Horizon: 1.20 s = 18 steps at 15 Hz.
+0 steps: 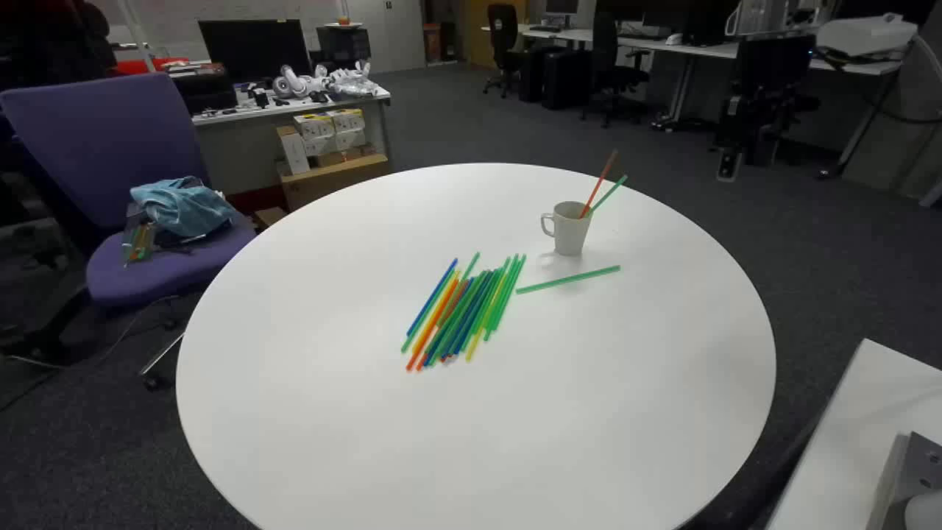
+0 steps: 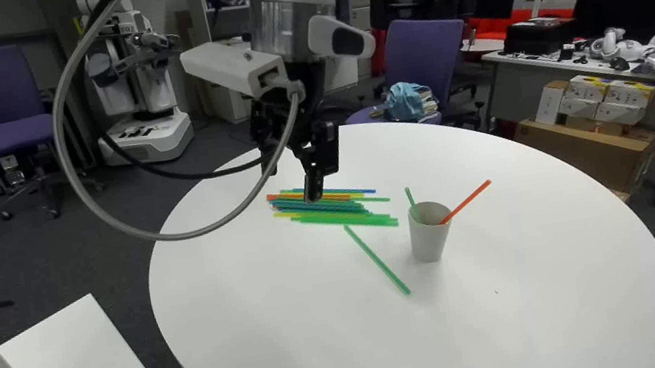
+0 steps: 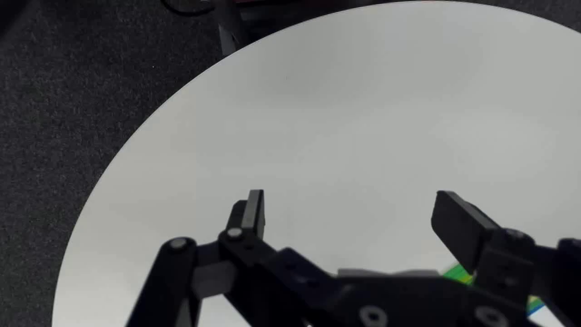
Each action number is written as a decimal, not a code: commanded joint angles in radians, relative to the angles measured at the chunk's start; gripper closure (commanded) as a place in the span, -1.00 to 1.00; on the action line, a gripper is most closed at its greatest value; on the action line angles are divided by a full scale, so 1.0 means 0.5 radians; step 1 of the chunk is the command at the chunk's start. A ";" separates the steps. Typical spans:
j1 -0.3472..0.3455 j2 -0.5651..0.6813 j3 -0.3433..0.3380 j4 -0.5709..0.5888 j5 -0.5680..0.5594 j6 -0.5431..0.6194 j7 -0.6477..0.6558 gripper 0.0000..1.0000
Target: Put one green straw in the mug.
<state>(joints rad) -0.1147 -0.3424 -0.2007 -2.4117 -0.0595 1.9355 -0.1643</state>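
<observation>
The white mug stands upright on the round table in both exterior views (image 1: 568, 239) (image 2: 429, 243). A green straw (image 1: 609, 193) (image 2: 412, 200) and an orange-red straw (image 1: 601, 180) (image 2: 467, 200) lean out of it. Another green straw (image 1: 568, 280) (image 2: 378, 261) lies alone on the table between the mug and a pile of mixed straws (image 1: 471, 313) (image 2: 340, 205) that holds several green ones. My gripper (image 2: 293, 181) is above the table near the pile. In the wrist view the gripper (image 3: 350, 200) is open with nothing between its fingers. A corner of the pile shows behind the right finger.
The round white table (image 1: 471, 456) (image 2: 519, 337) carries the straws and the mug. A purple chair (image 1: 147, 169) with a blue cloth on it stands by the table's edge. A grey cable loop (image 2: 110, 210) hangs from the arm. A white side table (image 1: 868, 442) stands close by.
</observation>
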 commanded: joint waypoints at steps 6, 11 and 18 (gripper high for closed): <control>-0.020 0.005 0.019 0.004 0.007 -0.003 -0.006 -1.00; -0.020 0.005 0.019 0.004 0.007 -0.003 -0.006 -1.00; 0.014 0.158 0.065 0.090 0.012 0.073 0.025 -1.00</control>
<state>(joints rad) -0.1146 -0.3288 -0.1901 -2.4097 -0.0593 1.9420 -0.1634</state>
